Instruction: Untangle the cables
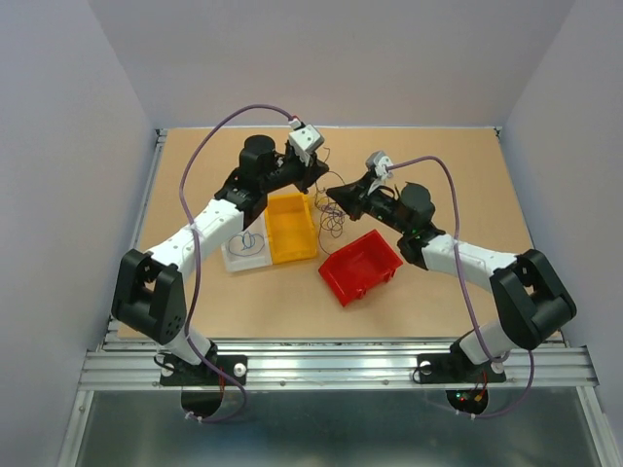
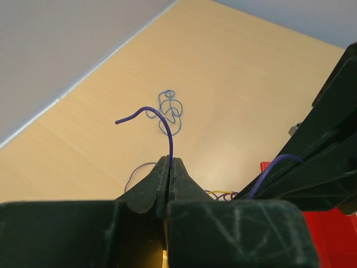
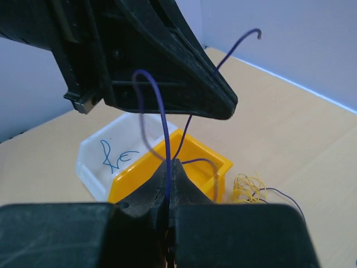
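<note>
nearest to the arm bases, a red bin (image 1: 360, 268) lies turned at an angle on the tabletop (image 1: 292, 311). at 9 o'clock from it stands a white bin (image 1: 243, 258) with one light blue cable (image 3: 114, 156) curled inside. a yellow bin (image 1: 290, 229) is just beside its right wall. just beyond the red bin, at 12 o'clock, are the cables (image 1: 333, 219): a thin loose tangle of dark loops, with a small yellow bunch (image 3: 248, 187) on the tabletop. above the tangle the two arms meet. the right fingers (image 3: 169, 167) are pressed together and pinch a dark blue cable (image 3: 167, 139) that arches upward. the left fingers (image 2: 169, 164), just beside them at 10 o'clock, are also pressed together. they pinch a dark blue strand (image 2: 170, 139), and its free end bends to 9 o'clock. further away, a light blue coil (image 2: 169, 111) lies alone on the tabletop.
</note>
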`<state>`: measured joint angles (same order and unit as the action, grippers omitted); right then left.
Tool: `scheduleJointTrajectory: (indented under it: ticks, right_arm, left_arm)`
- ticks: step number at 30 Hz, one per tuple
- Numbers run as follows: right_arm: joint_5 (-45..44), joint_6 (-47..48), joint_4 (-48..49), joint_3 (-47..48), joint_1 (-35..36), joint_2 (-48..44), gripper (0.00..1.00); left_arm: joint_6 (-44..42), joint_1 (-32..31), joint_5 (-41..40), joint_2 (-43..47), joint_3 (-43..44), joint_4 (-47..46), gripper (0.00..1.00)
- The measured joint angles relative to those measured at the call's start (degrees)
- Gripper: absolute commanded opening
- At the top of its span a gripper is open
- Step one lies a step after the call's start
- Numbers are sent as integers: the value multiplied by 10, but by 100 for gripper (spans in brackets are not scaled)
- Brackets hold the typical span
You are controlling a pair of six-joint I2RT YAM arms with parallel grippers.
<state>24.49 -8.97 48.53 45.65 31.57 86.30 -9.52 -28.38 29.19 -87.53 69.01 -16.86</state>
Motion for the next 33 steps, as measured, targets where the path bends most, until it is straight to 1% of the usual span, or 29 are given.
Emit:
scheduleJointTrajectory:
  ticks: [4,6,8,10,12,15,18,21,22,23,24,26,28,33]
  right_arm:
    - [-2,-1,0,-8,0,-11,1]
    - [-6,-1,-2,-9,0,-11,1]
    - [-24,0,-6,-9,0,-11,1]
    - [-48,0,-12,-9,0,-11,1]
    - [-66,0,-21,-9,0,-11,0]
    - [-98,-2,-35,-9,0,-11,1]
    - [-132,-3,-49,-9,0,-11,1]
    - [-161,-5,-63,-9,0,-10,1]
    - [-165,-5,-64,-9,0,-8,1]
    - [-170,-5,-67,-9,0,-5,1]
    - [-171,-5,-70,-9,0,-3,0]
    - [-172,-5,-75,-9,0,0,1]
    - [-170,-5,-77,-9,0,4,0]
    - [-167,-5,-81,-9,0,5,1]
  left_arm:
    - [-8,0,35,-9,0,-7,15]
    - [-8,0,42,-9,0,-19,20]
    - [-8,0,43,-7,-1,-27,25]
    - [-8,3,45,-3,-4,-32,28]
    - [-8,5,54,3,-8,-37,30]
    - [-8,12,71,10,-9,-41,30]
    - [0,15,71,11,-9,-43,30]
    - [8,19,77,11,-9,-43,36]
    - [10,19,83,11,-9,-43,40]
    - [11,20,87,11,-9,-43,42]
    - [11,20,92,11,-9,-43,46]
    - [11,20,101,11,-9,-43,50]
    - [10,20,114,10,-9,-42,52]
    - [8,20,132,-5,-3,-30,53]
